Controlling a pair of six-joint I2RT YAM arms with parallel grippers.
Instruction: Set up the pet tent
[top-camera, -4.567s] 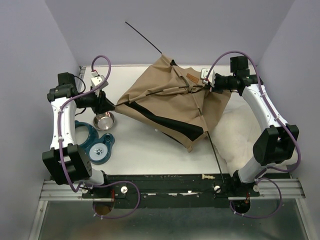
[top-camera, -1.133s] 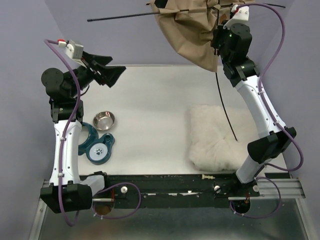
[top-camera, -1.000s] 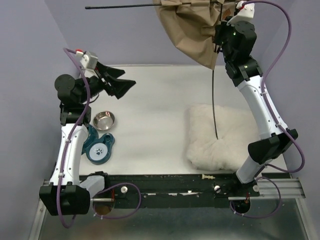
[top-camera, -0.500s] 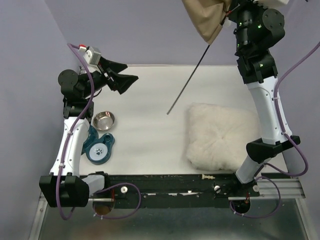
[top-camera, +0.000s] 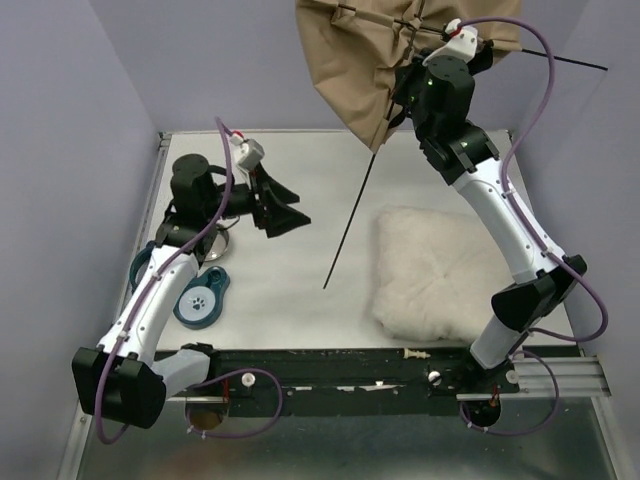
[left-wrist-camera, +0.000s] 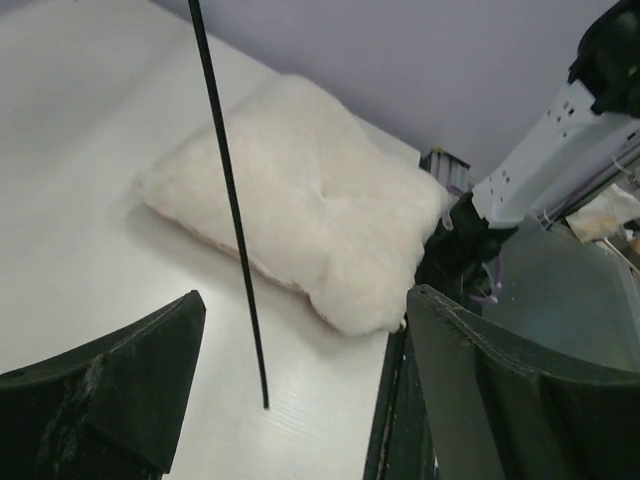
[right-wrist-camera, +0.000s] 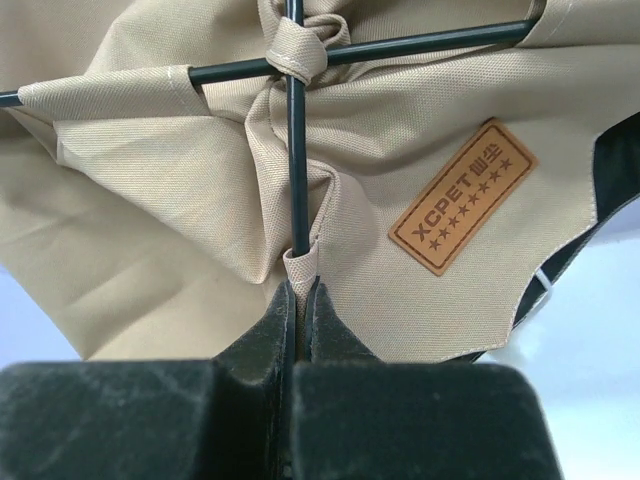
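Note:
The pet tent (top-camera: 355, 60) hangs bunched high over the table's far edge, tan fabric with a brown label (right-wrist-camera: 463, 196). My right gripper (right-wrist-camera: 300, 292) is shut on a fabric sleeve around one black pole where the poles cross. One long pole (top-camera: 348, 215) dangles down from the tent, its tip just above the table left of the cushion. My left gripper (top-camera: 281, 205) hovers open left of that pole; in the left wrist view the pole (left-wrist-camera: 228, 200) hangs ahead between the spread fingers (left-wrist-camera: 110, 385), nearer the left one. Another pole (top-camera: 570, 62) sticks out to the right.
A white fluffy cushion (top-camera: 450, 270) lies at the right of the table. A steel bowl (top-camera: 222, 232), partly hidden by the left arm, and a teal paw-print toy (top-camera: 200, 300) lie at the left. The black rail (top-camera: 350, 360) runs along the near edge.
The left arm has swung right and lower, toward the dangling pole. The right arm has turned the tent, so more fabric shows and the pole hangs more steeply, tip nearer the table's front.

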